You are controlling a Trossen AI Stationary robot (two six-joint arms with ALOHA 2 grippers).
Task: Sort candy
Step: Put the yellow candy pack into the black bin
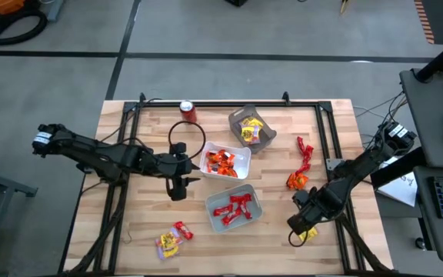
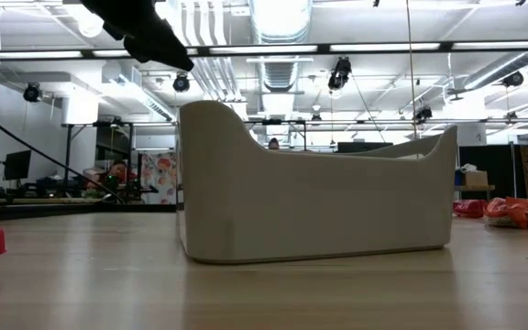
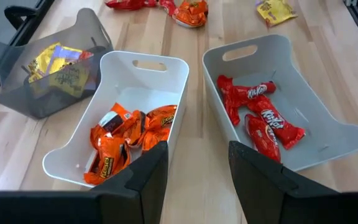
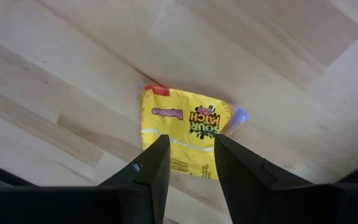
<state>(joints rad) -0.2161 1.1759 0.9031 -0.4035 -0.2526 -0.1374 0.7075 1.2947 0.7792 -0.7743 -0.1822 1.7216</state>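
A white tray (image 3: pixel 129 99) holds orange candy (image 3: pixel 126 134), a second white tray (image 3: pixel 316 99) holds red candy (image 3: pixel 260 112), and a grey tray (image 1: pixel 261 135) holds yellow candy (image 1: pixel 250 129). My left gripper (image 3: pixel 197 155) hovers open just short of the two white trays' near ends, with nothing between its fingers. My right gripper (image 4: pixel 188 149) points down, open, over a yellow candy packet (image 4: pixel 185 124) that lies flat on the table near its right front (image 1: pixel 309 234). Its fingers stand over the packet's two sides; I see no touch.
Loose red and orange candy (image 1: pixel 301 165) lies right of the trays, and more (image 1: pixel 171 238) lies at the front left. A red soda can (image 1: pixel 188 111) stands at the back. In the low view a white tray (image 2: pixel 319 192) fills the middle.
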